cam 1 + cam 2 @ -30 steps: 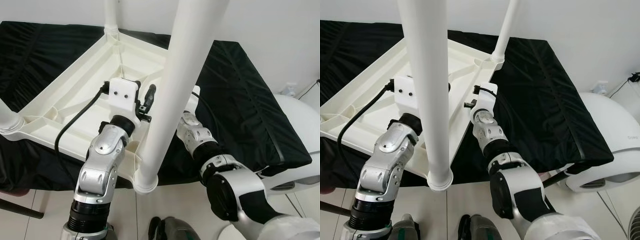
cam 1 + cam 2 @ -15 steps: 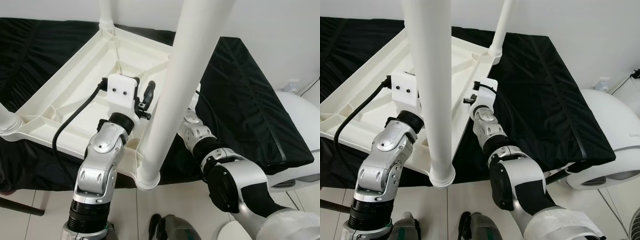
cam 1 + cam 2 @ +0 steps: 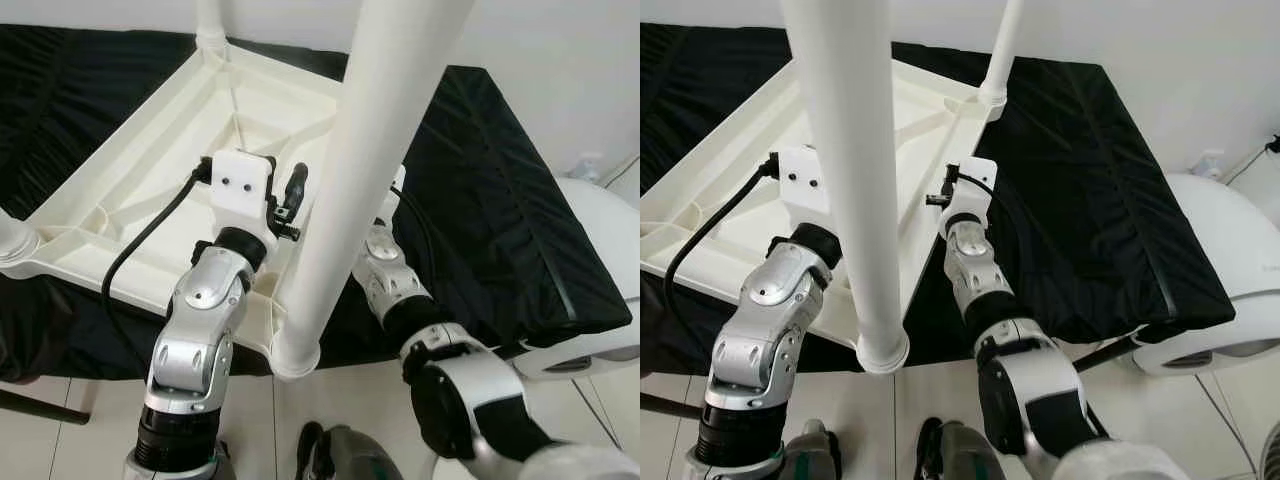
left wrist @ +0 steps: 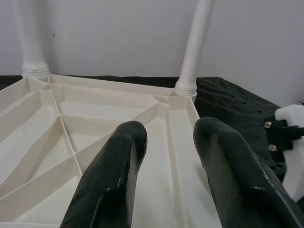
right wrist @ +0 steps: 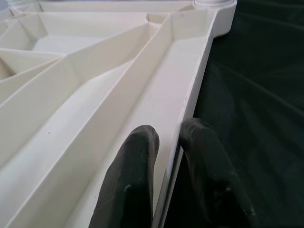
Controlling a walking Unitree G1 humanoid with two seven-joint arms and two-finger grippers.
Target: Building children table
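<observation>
Table top [image 3: 150, 190]: inverted on the black cloth [image 3: 480, 190], ribs up.
Legs [image 3: 365, 170]: long axes upright, at its corners.
My right gripper [image 5: 168, 142]: open around its right rim.
My left gripper [image 4: 166, 142]: spread above ribs.

A black cloth [image 3: 490, 190] covered the bench and was wrinkled in many places. It hung a little over the front edge. Behind it stood a plain white wall [image 3: 1160, 50]. A big round white thing [image 3: 1225, 270] sat just beside the bench on the right. The floor [image 3: 940, 395] below had pale tiles.
</observation>
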